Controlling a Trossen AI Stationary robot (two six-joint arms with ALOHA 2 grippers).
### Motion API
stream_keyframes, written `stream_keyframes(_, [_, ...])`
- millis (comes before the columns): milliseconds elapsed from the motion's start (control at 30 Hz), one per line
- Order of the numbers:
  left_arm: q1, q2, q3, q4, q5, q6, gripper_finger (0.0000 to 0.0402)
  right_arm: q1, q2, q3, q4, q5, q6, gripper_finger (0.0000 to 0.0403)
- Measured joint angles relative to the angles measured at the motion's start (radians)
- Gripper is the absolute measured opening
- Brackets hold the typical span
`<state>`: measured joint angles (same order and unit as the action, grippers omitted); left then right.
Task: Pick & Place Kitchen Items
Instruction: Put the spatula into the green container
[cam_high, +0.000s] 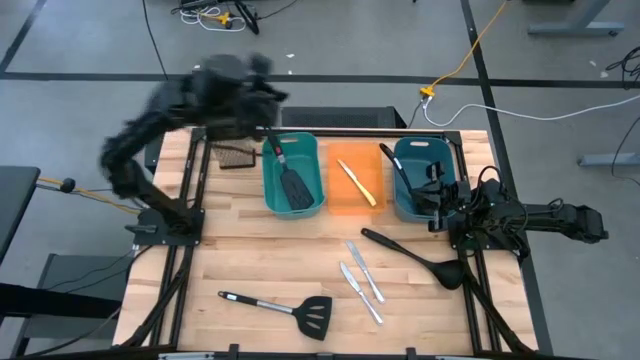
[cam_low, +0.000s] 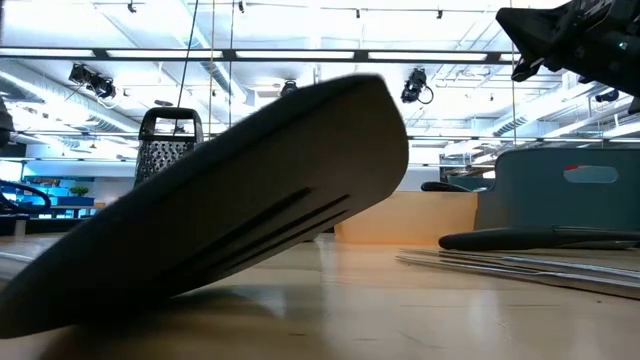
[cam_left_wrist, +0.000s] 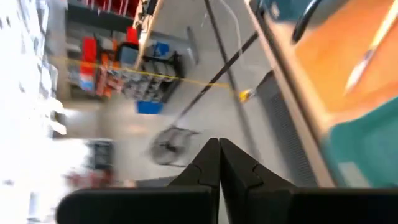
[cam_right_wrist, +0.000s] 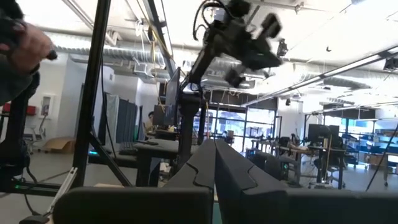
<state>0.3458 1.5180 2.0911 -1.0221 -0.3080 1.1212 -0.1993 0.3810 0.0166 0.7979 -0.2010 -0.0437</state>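
Left gripper (cam_left_wrist: 219, 163), fingers pressed together and empty, hovers at eleven o'clock above the teal bin (cam_high: 291, 176) holding a spatula (cam_high: 291, 180).

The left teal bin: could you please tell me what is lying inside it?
In the left teal bin lies one black slotted spatula, its head toward the table's middle. The floor under that head is covered, so anything beneath cannot be seen.

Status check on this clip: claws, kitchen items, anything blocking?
Left claw shut, empty, raised behind the bins. Right claw shut, empty, at table's right edge. Spatula, ladle, two knives still loose. Loose spatula blocking much of the low view.
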Motion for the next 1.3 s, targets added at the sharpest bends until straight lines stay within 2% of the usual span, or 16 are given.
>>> stream_keyframes(67, [0.022, -0.072, 0.000, -0.084, 0.090, -0.145, 0.0005, 0.000, 0.000, 0.000, 0.000, 0.000, 0.000, 0.0006])
stream_keyframes(167, [0.078, -0.176, 0.000, -0.187, 0.287, -0.346, 0.0004, 0.000, 0.000, 0.000, 0.000, 0.000, 0.006, 0.0006])
stream_keyframes(300, [0.126, -0.291, 0.000, -0.189, 0.427, -0.582, 0.0004, 0.000, 0.000, 0.000, 0.000, 0.001, 0.009, 0.0006])
stream_keyframes(467, [0.128, -0.406, -0.042, -0.148, 0.532, -0.729, 0.0003, 0.000, 0.000, 0.000, 0.000, 0.001, 0.009, 0.0006])
stream_keyframes(567, [0.128, -0.496, -0.132, -0.101, 0.485, -0.784, 0.0002, 0.000, 0.000, 0.000, 0.000, 0.001, 0.018, 0.0006])
stream_keyframes(633, [0.128, -0.571, -0.212, -0.069, 0.404, -0.830, 0.0002, 0.000, 0.000, 0.000, 0.000, 0.001, 0.030, 0.0006])
stream_keyframes(700, [0.128, -0.656, -0.313, -0.015, 0.384, -0.850, 0.0002, 0.000, 0.000, 0.000, 0.000, 0.001, 0.035, 0.0006])
stream_keyframes(800, [0.128, -0.789, -0.498, 0.124, 0.456, -0.888, 0.0001, 0.000, 0.000, 0.000, -0.002, 0.001, 0.036, 0.0006])
stream_keyframes(967, [0.128, -0.982, -0.887, 0.366, 0.569, -0.986, 0.0001, 0.000, 0.000, 0.000, -0.004, 0.001, 0.036, 0.0006])
stream_keyframes(1133, [0.128, -1.168, -1.226, 0.578, 0.562, -1.009, 0.0001, 0.000, 0.000, 0.000, -0.005, 0.000, 0.066, 0.0006])
stream_keyframes(1300, [0.128, -1.386, -1.432, 0.647, 0.490, -1.005, 0.0001, 0.000, 0.000, 0.000, -0.007, 0.001, 0.088, 0.0006])
